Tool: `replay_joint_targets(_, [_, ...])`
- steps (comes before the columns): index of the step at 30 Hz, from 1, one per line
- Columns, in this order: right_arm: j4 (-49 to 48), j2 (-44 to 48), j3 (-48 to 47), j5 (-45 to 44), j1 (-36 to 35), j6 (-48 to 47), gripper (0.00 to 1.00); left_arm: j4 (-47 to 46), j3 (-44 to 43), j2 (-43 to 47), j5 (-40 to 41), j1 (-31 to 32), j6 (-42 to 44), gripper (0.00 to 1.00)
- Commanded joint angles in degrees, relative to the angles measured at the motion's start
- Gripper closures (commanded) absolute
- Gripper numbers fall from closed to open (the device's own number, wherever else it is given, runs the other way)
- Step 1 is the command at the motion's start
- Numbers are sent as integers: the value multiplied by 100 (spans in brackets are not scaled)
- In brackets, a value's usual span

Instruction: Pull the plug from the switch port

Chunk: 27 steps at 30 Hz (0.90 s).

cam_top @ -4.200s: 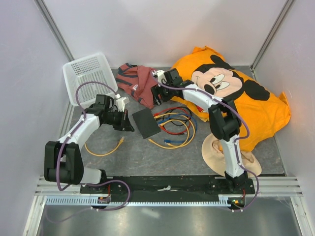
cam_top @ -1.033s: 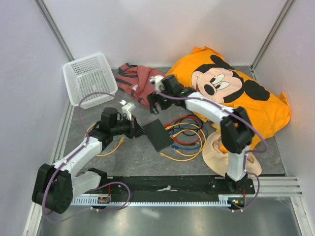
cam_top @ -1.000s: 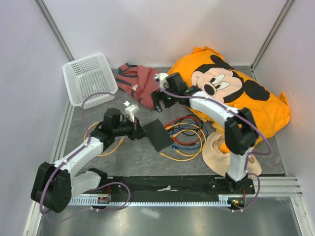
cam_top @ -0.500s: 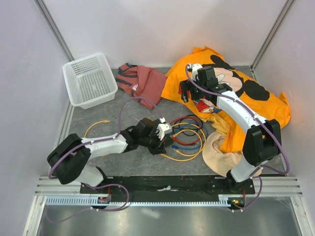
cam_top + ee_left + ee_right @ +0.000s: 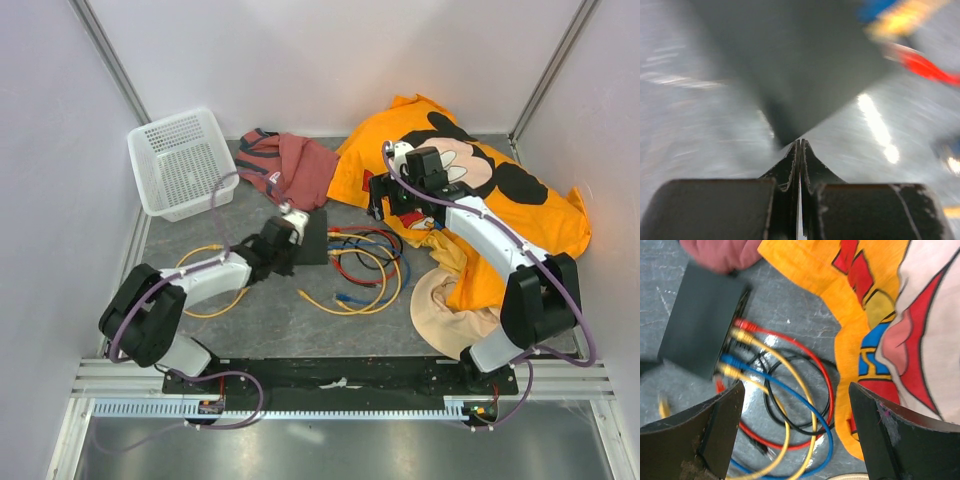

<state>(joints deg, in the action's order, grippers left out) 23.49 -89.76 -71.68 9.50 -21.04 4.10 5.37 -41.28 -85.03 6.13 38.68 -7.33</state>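
Note:
The switch, a flat black box, lies mid-table with red, yellow and blue plugs in its right edge. In the right wrist view the switch is at upper left, with a red plug, a yellow plug and a blue plug in a row of ports. My left gripper is shut and empty, its tips at a corner of the blurred switch. My right gripper hangs open above the cable loops, to the right of the switch, touching nothing.
A white basket stands at the back left, with a red garment beside it. An orange Mickey cloth covers the right side, a beige item in front of it. A loose yellow cable lies at the left.
My left gripper has swung back and left, and the switch with its cables has shifted that way too. The right gripper has risen and moved to the right.

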Motion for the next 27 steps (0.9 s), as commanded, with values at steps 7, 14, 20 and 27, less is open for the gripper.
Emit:
replay_joint_targets(7, [-309, -779, -399, 1334, 3, -58, 4, -61, -398, 628, -572, -1618, -375, 98])
replay_joint_targets(14, [-327, -2376, -1776, 1871, -58, -6, 8, -289, -1092, -55, -1852, -1618, -146, 88])
replay_joint_targets(20, [-476, -3389, -2481, 2512, -120, 319, 9, -352, -1637, -698, -1913, -1793, -550, 64])
replay_joint_targets(27, [-503, -4041, -2755, 3092, -129, 390, 13, -404, -1700, -1112, -2511, -1864, -945, 61])
